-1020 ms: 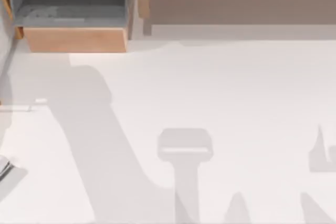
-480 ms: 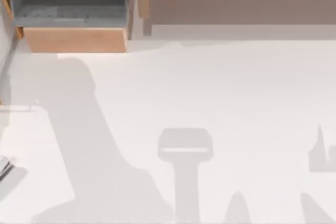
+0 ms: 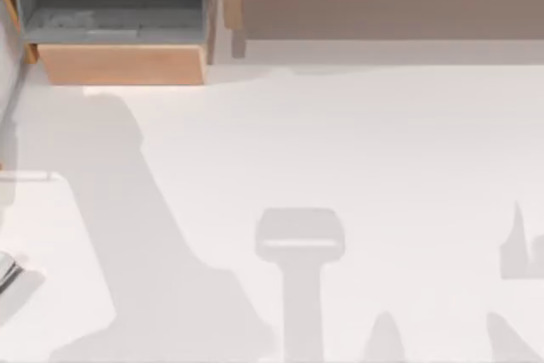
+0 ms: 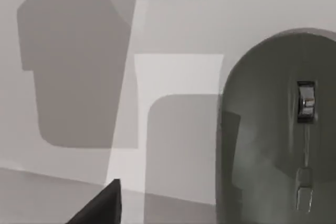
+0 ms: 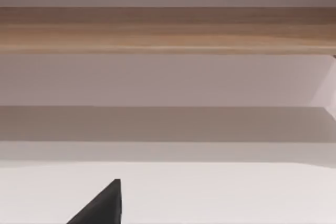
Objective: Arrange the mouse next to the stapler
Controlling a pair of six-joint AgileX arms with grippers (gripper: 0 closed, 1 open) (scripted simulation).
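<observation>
The left gripper hangs over the white table (image 4: 173,24), and the dark grey-green mouse (image 4: 273,129) lies flat right beneath its camera, scroll wheel (image 4: 306,100) up, close beside a black fingertip (image 4: 102,208). Whether those fingers are spread or closed, I cannot tell. The right gripper faces a wooden shelf (image 5: 168,30) across bare table; its grip is unclear too.
</observation>
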